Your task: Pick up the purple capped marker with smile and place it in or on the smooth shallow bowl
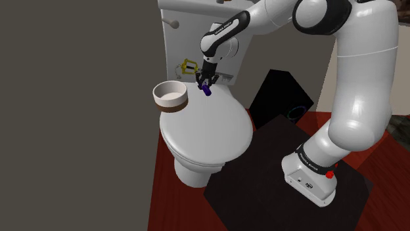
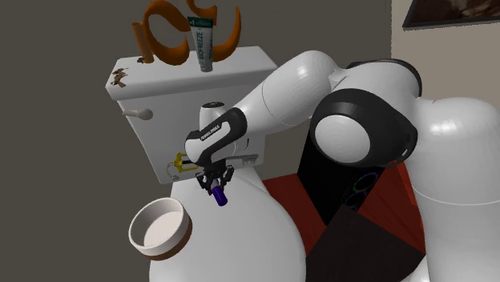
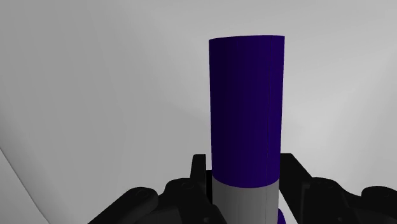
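The marker (image 3: pixel 247 108) has a dark purple cap and a grey body, and sticks out past the fingertips. My black gripper (image 3: pixel 246 177) is shut on it, with a finger (image 3: pixel 294 177) pressed against each side of the body. In the shoulder view the gripper (image 1: pixel 205 83) holds the marker (image 1: pixel 207 90) just over the back of the white toilet lid (image 1: pixel 210 131); I cannot tell whether it touches the lid. The shallow bowl (image 1: pixel 171 97), white inside with a brown base, sits on the lid's edge to the shoulder view's left of the gripper. In the second exterior view the bowl (image 2: pixel 181 234) lies below and left of the marker (image 2: pixel 219 195).
The white toilet tank (image 2: pixel 192 96) rises right behind the gripper (image 2: pixel 215 183), with a toothpaste tube (image 2: pixel 201 42) and an orange curved object (image 2: pixel 168 36) on top. A small yellow object (image 1: pixel 188 67) sits at the tank's foot. The arm's dark stand (image 1: pixel 263 170) is on a red floor.
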Controlling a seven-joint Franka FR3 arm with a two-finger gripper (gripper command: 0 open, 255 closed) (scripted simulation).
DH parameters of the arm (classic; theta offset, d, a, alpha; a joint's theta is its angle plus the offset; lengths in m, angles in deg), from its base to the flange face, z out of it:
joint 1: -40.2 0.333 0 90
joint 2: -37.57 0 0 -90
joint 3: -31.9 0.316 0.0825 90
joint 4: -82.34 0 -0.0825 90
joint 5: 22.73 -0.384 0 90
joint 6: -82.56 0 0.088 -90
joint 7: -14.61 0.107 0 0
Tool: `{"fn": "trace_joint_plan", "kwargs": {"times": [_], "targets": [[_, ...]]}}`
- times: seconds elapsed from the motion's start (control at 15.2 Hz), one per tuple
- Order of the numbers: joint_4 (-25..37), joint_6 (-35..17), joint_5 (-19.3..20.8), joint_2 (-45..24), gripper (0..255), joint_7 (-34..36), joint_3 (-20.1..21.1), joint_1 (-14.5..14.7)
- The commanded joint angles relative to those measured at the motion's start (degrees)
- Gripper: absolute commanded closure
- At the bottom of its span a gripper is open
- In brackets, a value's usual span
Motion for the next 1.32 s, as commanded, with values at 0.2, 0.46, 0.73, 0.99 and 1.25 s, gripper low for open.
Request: {"fn": "trace_joint_plan", "kwargs": {"times": [0.2, 0.46, 0.73, 0.99, 1.25], "targets": [[-0.1, 1.1, 0.2, 1.1, 255, 0.2, -0.1, 0.0], [-0.2, 3.1, 0.5, 3.2, 255, 0.7, -0.3, 0.1], [0.0, 5.3, 0.8, 5.3, 255, 1.2, -0.5, 0.2], [0.3, 7.5, 1.1, 7.2, 255, 1.7, -0.6, 0.2], [0.8, 9.8, 1.5, 9.0, 255, 2.3, -0.7, 0.3]]}}
